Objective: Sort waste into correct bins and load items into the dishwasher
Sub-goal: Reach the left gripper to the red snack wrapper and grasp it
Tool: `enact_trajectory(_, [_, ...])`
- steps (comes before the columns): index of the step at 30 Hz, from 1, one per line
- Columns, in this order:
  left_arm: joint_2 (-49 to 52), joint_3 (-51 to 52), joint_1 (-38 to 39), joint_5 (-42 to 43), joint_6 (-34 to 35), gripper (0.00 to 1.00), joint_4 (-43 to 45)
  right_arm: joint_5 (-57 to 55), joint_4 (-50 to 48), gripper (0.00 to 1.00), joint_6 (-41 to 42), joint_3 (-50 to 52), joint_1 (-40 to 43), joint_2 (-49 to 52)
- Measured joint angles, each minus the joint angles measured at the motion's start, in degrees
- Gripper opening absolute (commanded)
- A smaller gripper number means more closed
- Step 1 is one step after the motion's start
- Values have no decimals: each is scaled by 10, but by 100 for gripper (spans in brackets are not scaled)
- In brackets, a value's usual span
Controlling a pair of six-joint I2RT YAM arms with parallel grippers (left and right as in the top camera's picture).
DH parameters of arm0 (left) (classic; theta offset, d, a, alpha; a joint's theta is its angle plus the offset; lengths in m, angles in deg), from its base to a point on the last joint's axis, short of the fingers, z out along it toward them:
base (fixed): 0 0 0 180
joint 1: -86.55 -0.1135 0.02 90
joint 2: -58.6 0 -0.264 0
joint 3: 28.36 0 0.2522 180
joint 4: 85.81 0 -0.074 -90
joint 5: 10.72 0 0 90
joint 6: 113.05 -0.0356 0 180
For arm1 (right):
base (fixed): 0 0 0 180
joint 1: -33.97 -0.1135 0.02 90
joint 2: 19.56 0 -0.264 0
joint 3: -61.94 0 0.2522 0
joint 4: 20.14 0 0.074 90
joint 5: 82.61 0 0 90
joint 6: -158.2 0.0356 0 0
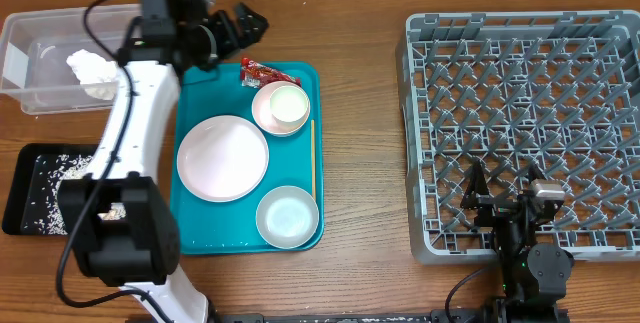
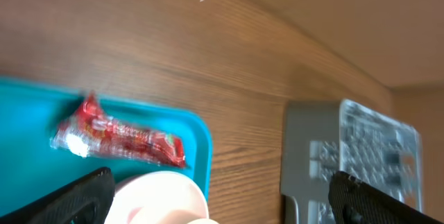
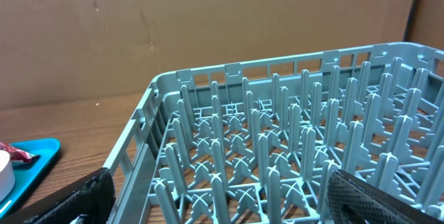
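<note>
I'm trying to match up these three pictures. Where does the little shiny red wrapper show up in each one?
Overhead: the red wrapper lies at the top edge of the teal tray, left of centre.
Left wrist: the wrapper is at lower left, near the tray's corner.
Right wrist: only a red sliver shows at the far left edge.
Shared landmark: the teal tray under it.

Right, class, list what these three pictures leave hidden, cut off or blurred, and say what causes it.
- Overhead: the black tray's right end is hidden under the left arm.
- Left wrist: the pale dish is cut off by the bottom edge; the grey rack is blurred.
- Right wrist: the red wrapper is cut off by the left edge.
</note>
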Motion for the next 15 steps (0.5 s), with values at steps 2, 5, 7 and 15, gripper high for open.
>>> enact_trajectory(2, [0,0,28,-66,54,100,-23,0,0,100,0,0,0,0])
enact_trajectory(5, [2,0,66,-172,123,100,-40,0,0,100,0,0,0,0])
enact_trajectory(7, [5,0,83,-230,152,100,-39,0,0,100,0,0,0,0])
enact_trajectory(15, [57,0,97,-328,260,100,-30,0,0,100,0,0,0,0])
